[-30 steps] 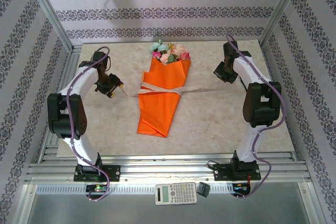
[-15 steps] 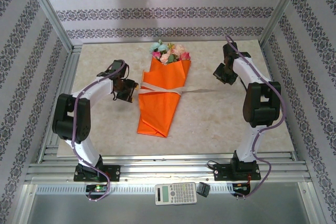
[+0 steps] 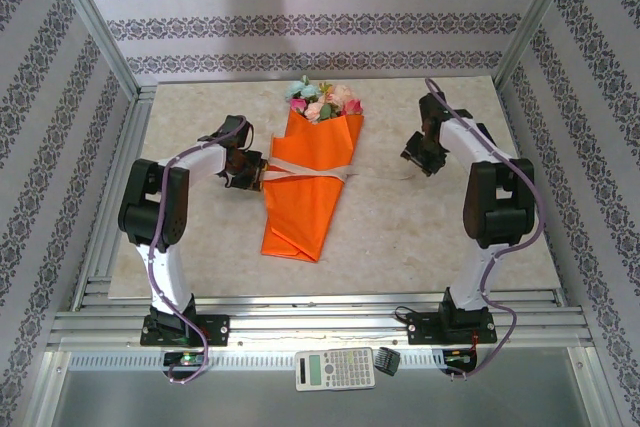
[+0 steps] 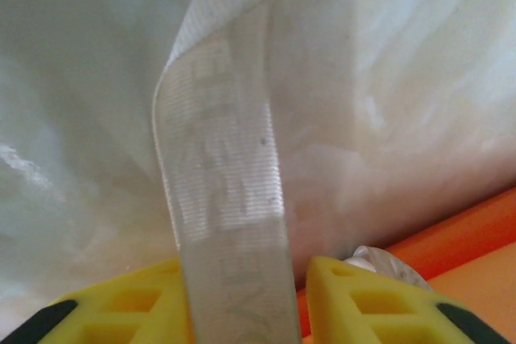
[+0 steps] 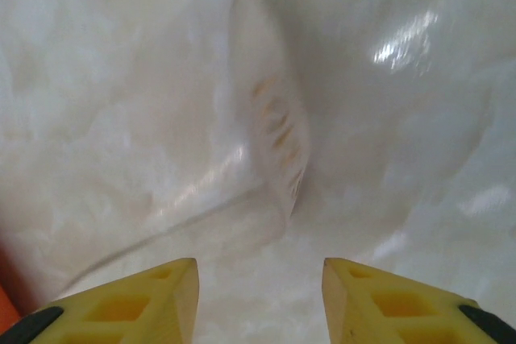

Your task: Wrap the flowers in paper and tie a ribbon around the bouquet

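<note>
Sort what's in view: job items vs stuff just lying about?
Job items: bouquet, orange paper wrapped round the flowers; ribbon across its middle, one end between the left gripper fingers; right gripper, open over the table.

Lying about: calculator and small dark block on the front rail.

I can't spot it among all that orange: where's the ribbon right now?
The ribbon lies across the middle of the bouquet, mid-table in the top view; its left end is between the left gripper's still-open fingers, right beside the paper.

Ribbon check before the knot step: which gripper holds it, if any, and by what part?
Neither gripper holds the ribbon yet: the left is still closing around its left tail beside the bouquet; the right gripper is open.
</note>
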You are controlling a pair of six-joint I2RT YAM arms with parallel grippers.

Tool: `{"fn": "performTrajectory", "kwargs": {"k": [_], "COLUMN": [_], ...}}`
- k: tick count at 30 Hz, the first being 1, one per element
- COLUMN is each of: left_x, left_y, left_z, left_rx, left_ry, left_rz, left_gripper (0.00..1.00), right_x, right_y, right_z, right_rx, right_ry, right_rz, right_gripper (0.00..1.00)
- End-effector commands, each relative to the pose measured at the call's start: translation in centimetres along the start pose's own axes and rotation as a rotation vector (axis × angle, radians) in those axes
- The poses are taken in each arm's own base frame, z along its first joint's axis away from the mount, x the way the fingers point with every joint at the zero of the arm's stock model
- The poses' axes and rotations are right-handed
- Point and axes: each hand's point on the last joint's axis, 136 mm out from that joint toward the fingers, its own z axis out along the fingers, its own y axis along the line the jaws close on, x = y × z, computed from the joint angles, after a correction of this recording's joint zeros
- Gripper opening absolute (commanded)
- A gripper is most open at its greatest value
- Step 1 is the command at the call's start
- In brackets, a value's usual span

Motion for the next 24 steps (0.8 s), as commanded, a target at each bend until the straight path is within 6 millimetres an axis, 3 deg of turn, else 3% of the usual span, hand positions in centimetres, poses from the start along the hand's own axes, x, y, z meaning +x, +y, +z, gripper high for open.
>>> {"fn": "performTrajectory", "kwargs": {"k": [1,5,9,20,22,24], "left_x": [0.1,0.2,0.1,0.2,0.3,0.2], "left_y": [-1.0,-0.8,-0.8,-1.0,-1.2,-1.5], "left_z": [-0.4,-0.4,-0.5,-0.6,-0.6,-0.8], "left_rx": [0.038,0.036,0.041,0.055,0.058,0.067], "left_ry": [0.012,0.021,0.022,0.042,0.047,0.045], "left_rz": [-0.005,0.011,0.018,0.042,0.045,0.054], "left_gripper": [0.31,0.24,0.16,0.11,0.1,0.07], "right_x": [3.8,7.1,8.3,8.8,9.2,9.5], "right_y": [3.8,7.3,9.6,10.9,11.2,11.1], "right_z": [-0.8,0.7,3.0,7.0,7.6,8.0], "right_rx": [-0.126,-0.215,-0.276,-0.265,-0.267,-0.261], "right_ry": [0.047,0.105,0.153,0.191,0.208,0.208], "right_rz": [0.097,0.292,0.502,0.726,0.751,0.766], "right_gripper": [0.47,0.5,0.51,0.51,0.47,0.35]}}
